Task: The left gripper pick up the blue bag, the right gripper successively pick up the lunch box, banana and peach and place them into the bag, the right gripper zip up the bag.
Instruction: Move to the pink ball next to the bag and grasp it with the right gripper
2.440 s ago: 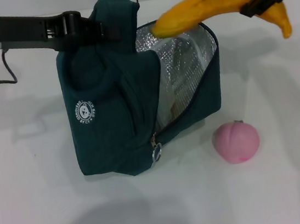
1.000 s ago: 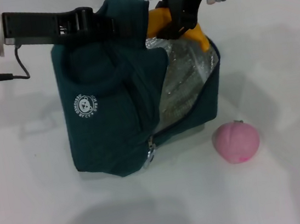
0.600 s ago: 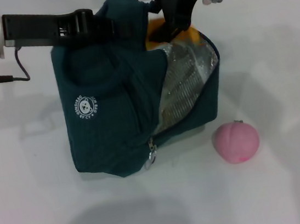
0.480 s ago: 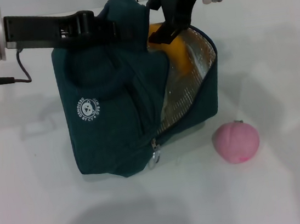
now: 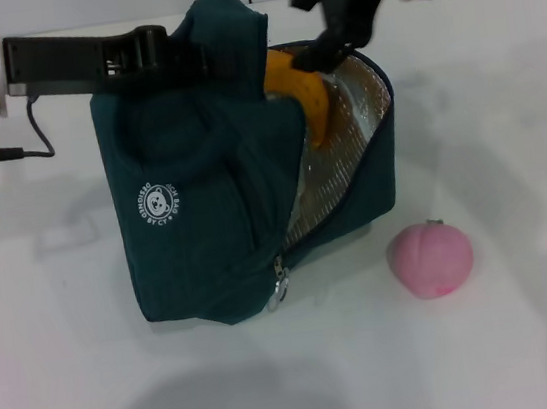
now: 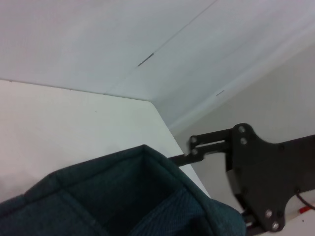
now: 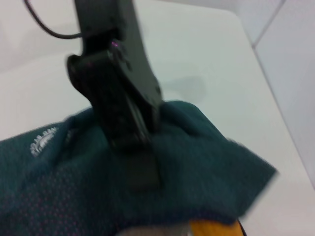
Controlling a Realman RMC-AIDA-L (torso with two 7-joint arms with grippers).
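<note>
My left gripper (image 5: 218, 63) is shut on the top handle of the blue bag (image 5: 203, 204) and holds it upright with its foil-lined mouth open. The right wrist view shows that same claw (image 7: 129, 129) pinching the teal fabric (image 7: 206, 162). The yellow banana (image 5: 304, 98) lies in the bag's mouth with one end dipping down against the foil. Just above the mouth's far rim, my right gripper (image 5: 311, 30) stands open, its lower fingertip close to the banana's upper end. On the table right of the bag rests the pink peach (image 5: 431, 258). The lunch box is the blue bag itself.
A black cable (image 5: 19, 147) trails from the left arm across the white table (image 5: 506, 133). The bag's zipper pull (image 5: 281, 289) hangs at its near corner. A pale wall rises behind the table.
The right gripper carried the banana from the upper right down into the bag's mouth. It has now let go and drawn back up and right, and the banana has sunk lower.
</note>
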